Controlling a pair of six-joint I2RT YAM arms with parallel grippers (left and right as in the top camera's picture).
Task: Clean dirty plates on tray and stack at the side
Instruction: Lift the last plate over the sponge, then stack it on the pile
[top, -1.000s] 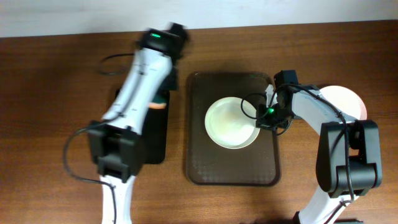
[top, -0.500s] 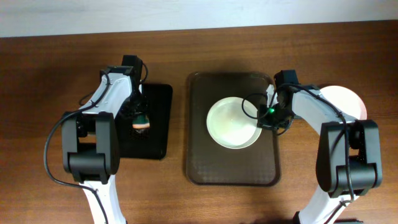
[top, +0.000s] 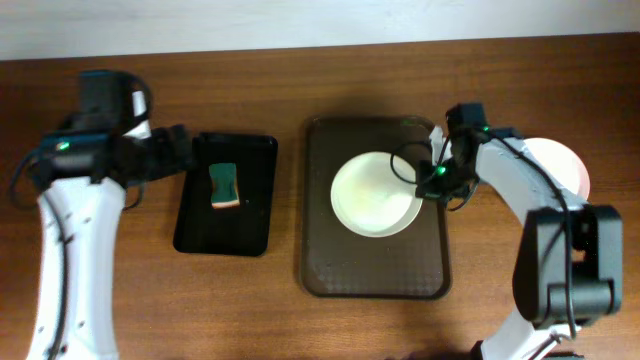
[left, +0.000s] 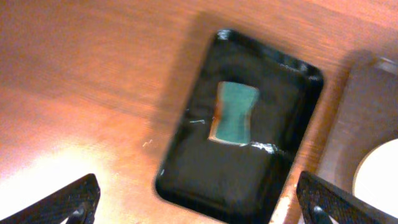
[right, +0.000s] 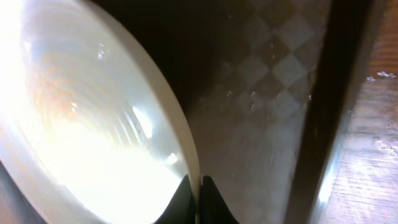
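Left arm swung back off black tray, left gripper spread, sponge left inside. On brown tray the plate sat w/ right gripper pinching its right rim. Side plate lay on bench further right, so right arm was nearer.

The whole counter is seen from straight above and from far off, with its back edge at the top. From the left wrist, the left half is looked down upon from nearer. There the black tray with the sponge is seen, as in the overhead view, and a strip of the brown tray at the right border. From the right wrist, the plate rim and the brown tray's floor are seen very close, at a low angle. Both are shared with the overhead view.
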